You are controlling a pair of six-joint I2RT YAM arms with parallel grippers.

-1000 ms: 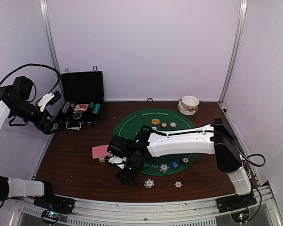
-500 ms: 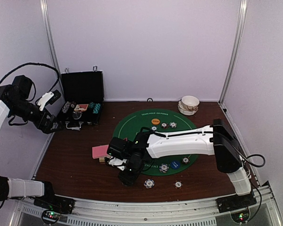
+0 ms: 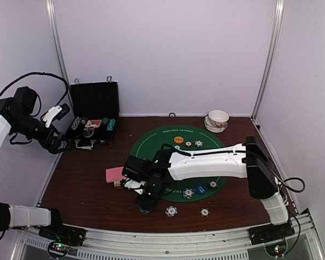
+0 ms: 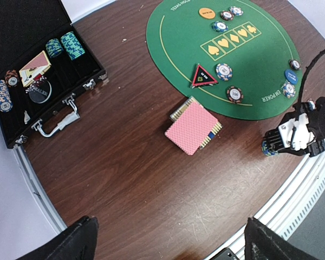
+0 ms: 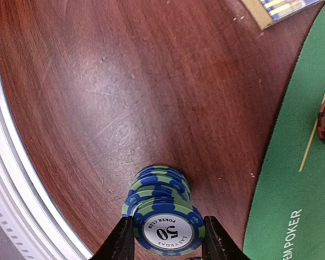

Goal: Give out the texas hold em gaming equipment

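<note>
In the right wrist view a stack of blue-and-green poker chips (image 5: 161,203) stands on the brown table. My right gripper (image 5: 167,235) is shut on it, both fingers pressed against the top chip marked 50. From above, that gripper (image 3: 146,204) sits left of the green mat (image 3: 151,142), near the front edge. Pink-backed cards (image 4: 192,131) lie beside the mat. On the mat lie a black-and-red triangular marker (image 4: 203,77), an orange disc (image 4: 206,11), a blue disc (image 4: 291,76) and striped chips (image 4: 223,71). My left gripper (image 4: 170,244) hangs open, high above bare wood, holding nothing.
An open black case (image 3: 93,103) with chip stacks and cards stands at the back left. Stacked white bowls (image 3: 218,120) sit at the back right. Two loose chips (image 3: 171,210) lie near the front edge. The table's metal rail (image 5: 21,179) runs close to the held stack.
My right gripper's fingers have closed in onto the chip stack, with the arm barely shifting. The left arm has not moved.
</note>
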